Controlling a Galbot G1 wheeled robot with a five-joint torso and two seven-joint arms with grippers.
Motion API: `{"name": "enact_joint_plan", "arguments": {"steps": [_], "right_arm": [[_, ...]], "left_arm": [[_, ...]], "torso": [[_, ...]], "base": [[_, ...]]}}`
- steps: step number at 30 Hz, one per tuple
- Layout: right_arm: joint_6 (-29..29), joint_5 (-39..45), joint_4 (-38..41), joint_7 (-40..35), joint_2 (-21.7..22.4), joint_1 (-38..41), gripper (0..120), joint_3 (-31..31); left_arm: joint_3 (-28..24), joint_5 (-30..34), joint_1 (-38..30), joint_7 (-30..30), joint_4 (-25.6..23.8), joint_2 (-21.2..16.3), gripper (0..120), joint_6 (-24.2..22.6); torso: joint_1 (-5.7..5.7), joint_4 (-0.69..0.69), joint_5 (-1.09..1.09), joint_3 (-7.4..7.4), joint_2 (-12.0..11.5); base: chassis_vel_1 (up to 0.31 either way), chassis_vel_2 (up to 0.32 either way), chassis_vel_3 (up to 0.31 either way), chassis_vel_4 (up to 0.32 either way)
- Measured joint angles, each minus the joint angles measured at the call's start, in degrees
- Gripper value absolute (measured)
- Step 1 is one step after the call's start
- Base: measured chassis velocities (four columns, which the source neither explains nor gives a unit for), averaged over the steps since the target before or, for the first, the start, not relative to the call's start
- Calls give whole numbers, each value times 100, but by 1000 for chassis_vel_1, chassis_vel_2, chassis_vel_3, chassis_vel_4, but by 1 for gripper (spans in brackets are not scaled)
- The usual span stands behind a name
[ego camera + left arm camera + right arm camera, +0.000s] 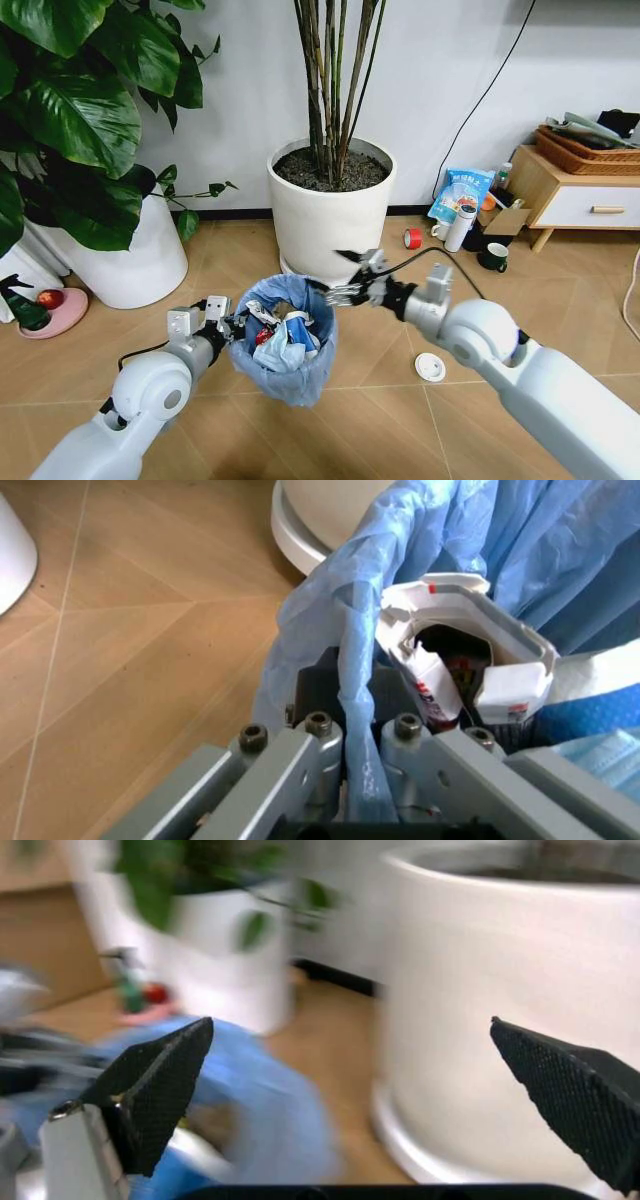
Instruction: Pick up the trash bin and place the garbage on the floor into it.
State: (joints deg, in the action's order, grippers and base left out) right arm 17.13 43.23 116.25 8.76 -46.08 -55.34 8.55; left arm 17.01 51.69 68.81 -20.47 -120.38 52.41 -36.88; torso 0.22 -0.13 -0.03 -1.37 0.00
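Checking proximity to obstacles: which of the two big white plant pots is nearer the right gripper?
The pot with the tall bare stems, just behind the open right gripper. The leafy plant's pot stands farther left, beyond the trash bin.

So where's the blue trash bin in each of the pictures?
Head view: the trash bin sits low in the middle, held at its rim by the left gripper, with the right gripper open above its far edge.
Left wrist view: its blue bag is pinched between the fingers.
Right wrist view: it is a blue blur by one finger.
Shared landmark: the big white plant pot behind it.
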Motion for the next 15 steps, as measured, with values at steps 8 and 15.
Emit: {"name": "enact_joint_plan", "arguments": {"steps": [8,15], "right_arm": [[-24,-332,-1038,110,-223,-1022,100,1555],[-175,-603,-2145,202,-478,-1469,100,1918]], "left_arm": [[126,-39,70,1,-74,77,0,30],[157,-99,106,1,-115,200,0,58]], "torso": [[0,-1,-2,0,0],[0,0,0,0,0]], "base": [[0,0,0,0],[0,0,0,0]]}}
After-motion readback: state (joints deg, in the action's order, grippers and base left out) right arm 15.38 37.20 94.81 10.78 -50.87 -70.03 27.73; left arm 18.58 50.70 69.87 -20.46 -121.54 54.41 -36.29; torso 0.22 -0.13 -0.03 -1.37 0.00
